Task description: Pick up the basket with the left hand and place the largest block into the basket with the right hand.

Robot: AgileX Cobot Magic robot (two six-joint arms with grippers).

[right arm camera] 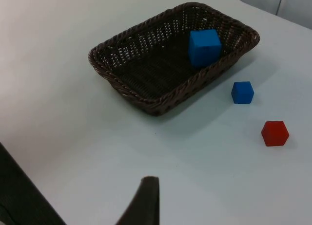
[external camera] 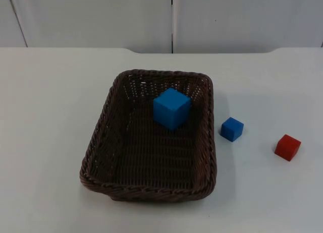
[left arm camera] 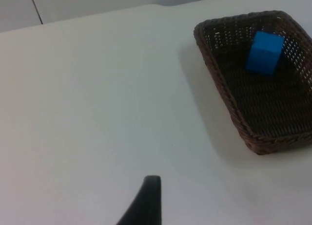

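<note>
Basket (external camera: pixel 96 157) of dark woven wicker stands flat on the white table (external camera: pixel 45 117), and the large blue block (external camera: pixel 172 108) is already inside it, near the far wall and a little to the right side. Outside, just beside the basket's right rim, lies a small blue cube (external camera: pixel 232 129), and further right, well apart from the basket, a small red cube (external camera: pixel 288 147).

From the left wrist view, the left gripper (left arm camera: pixel 146 200) hangs above bare table, away from the basket's left side; one black fingertip is visible, so I cannot tell if its fingers are spread or pressed together. The right gripper (right arm camera: pixel 144 200) hangs in front of the basket at a distance, and for it also I cannot tell. Neither one holds anything.

I judge that the placing step is complete, because the biggest block sits in the basket. The basket is not lifted, so either the task is at its end or the left arm needs to grasp the near left rim.
</note>
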